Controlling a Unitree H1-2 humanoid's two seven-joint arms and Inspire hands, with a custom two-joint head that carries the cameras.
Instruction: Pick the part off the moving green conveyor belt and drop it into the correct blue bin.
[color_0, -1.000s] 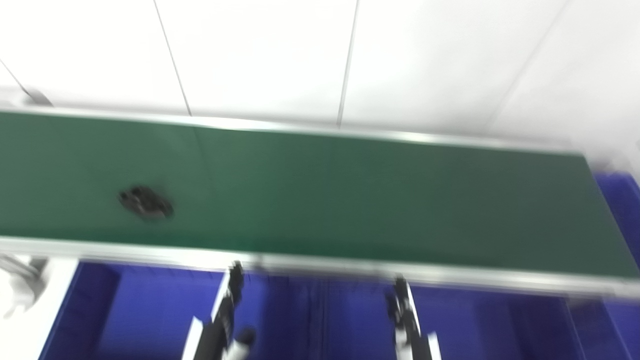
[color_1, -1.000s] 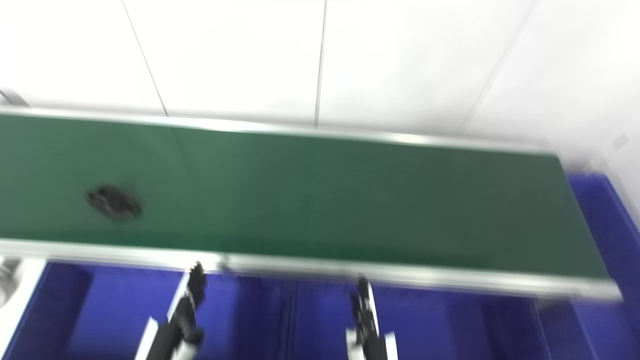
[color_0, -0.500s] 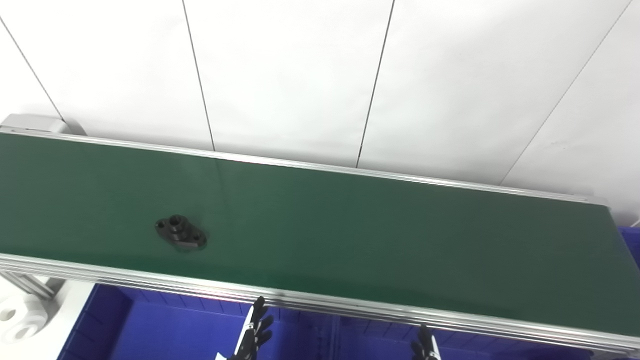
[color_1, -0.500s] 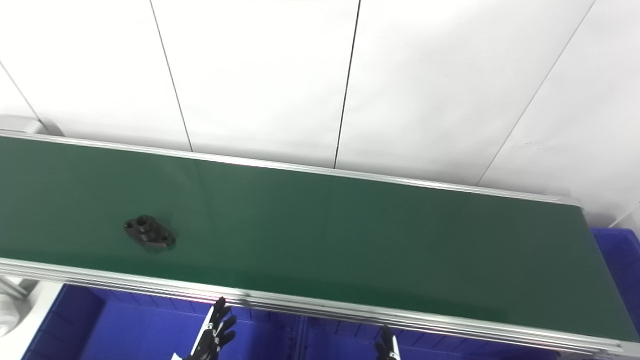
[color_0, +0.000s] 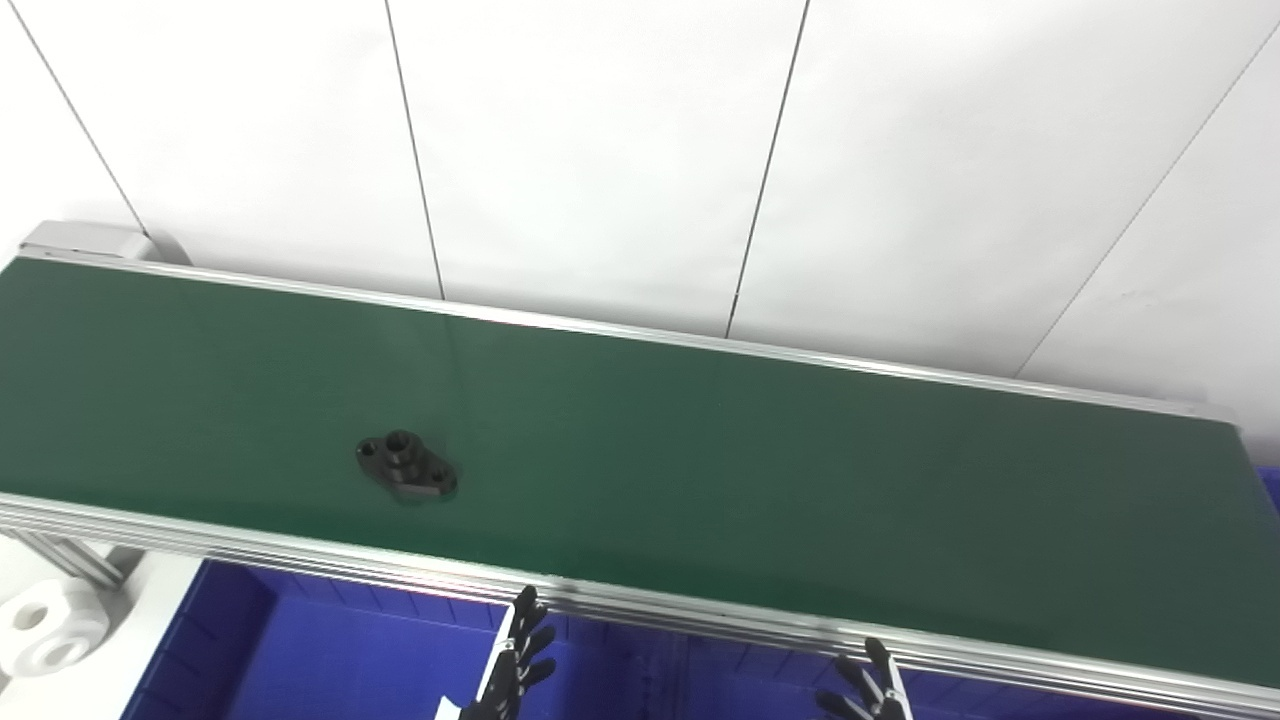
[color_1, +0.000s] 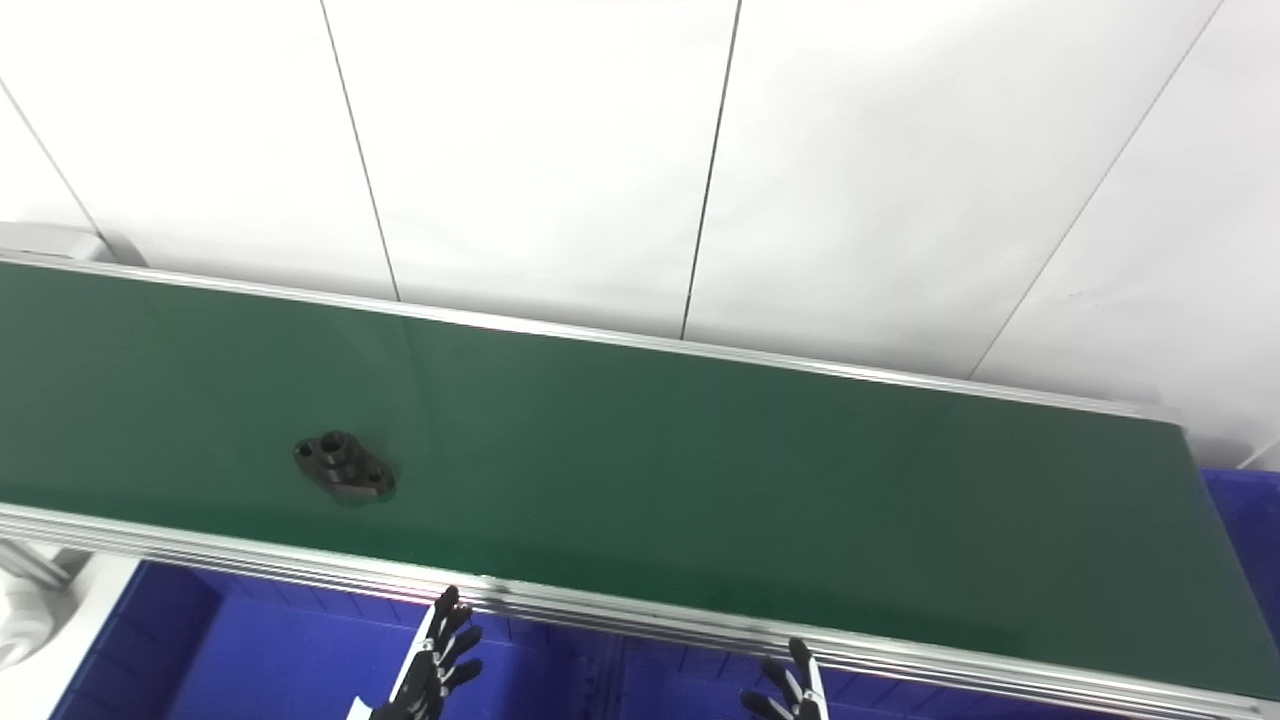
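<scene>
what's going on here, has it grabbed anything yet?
Not yet. A single black flanged part lies on the green conveyor belt, toward its left end and nearer the front rail. Both hands sit low at the picture's bottom edge, over the blue bins in front of the belt: the left hand and the right hand have their fingers spread and hold nothing. Neither is touching the part.

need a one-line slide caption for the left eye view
Black flanged part rides the green conveyor belt; open left hand and right hand wait below, over blue bins.
</scene>
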